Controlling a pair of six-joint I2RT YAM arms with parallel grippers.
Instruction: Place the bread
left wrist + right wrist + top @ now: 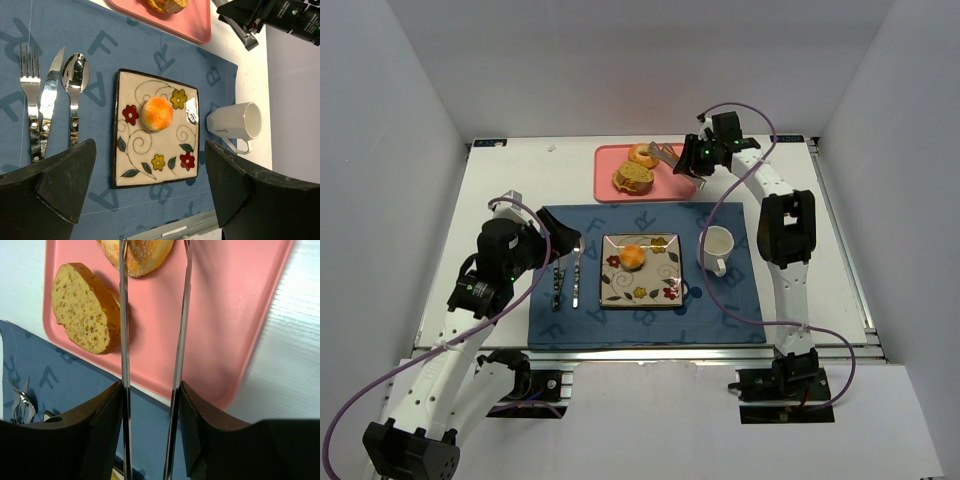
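Note:
A round orange bread roll lies on the flowered square plate; the left wrist view shows the roll and plate too. A seeded bread slice and a sugared doughnut lie on the pink tray. My right gripper is shut on metal tongs, whose two arms stand apart and reach over the tray to the doughnut. My left gripper is open and empty, above the placemat's left part.
A blue placemat carries the plate, a white mug to its right, and a fork, knife and spoon to its left. White walls enclose the table on three sides.

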